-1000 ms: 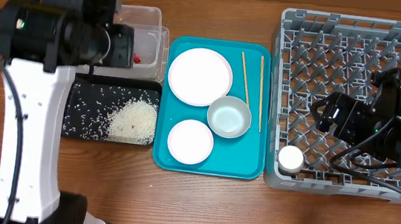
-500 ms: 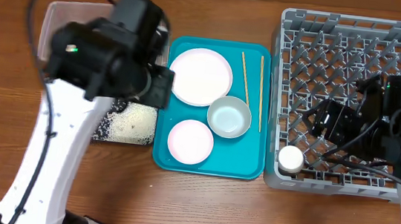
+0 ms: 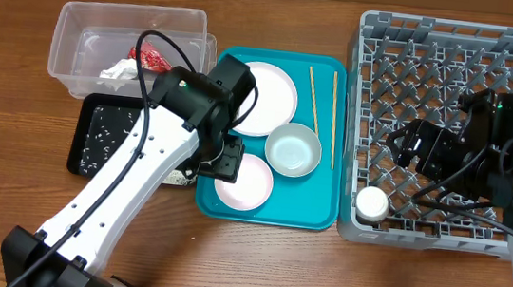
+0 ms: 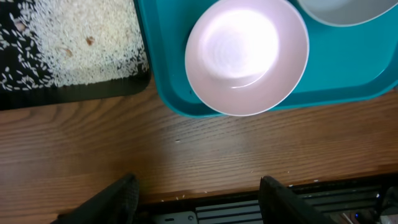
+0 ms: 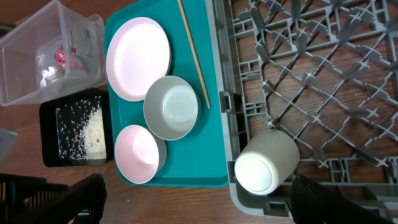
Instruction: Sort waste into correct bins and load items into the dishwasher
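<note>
The clear tub [image 3: 78, 20] holds the red wrapper [image 3: 156, 58] and the white tissue [image 3: 119, 72]. The black tray [image 3: 104, 137] holds loose rice [image 4: 68, 43]. On the teal tray [image 3: 312, 202] lie the large plate [image 3: 266, 97], a bowl [image 3: 293, 150], a small bowl [image 3: 247, 186] and two chopsticks [image 3: 314, 97]. A white cup [image 3: 371, 204] lies in the grey dish rack [image 3: 457, 50]. My left gripper [image 3: 221, 162] is open and empty [image 4: 199, 202] over the teal tray's front left, beside the small bowl [image 4: 247, 55]. My right gripper [image 3: 409, 145] is open and empty [image 5: 199, 202] above the rack, near the cup [image 5: 267, 162].
The table's front edge runs just below the teal tray [image 4: 348, 74]. The left arm reaches across the black tray's right end and hides part of it. The rack's pegs [image 5: 311, 68] stand upright under the right arm.
My left arm swung from over the tub, right and forward, to the teal tray's front left, uncovering the tub, wrapper and tissue. The right arm barely moved.
</note>
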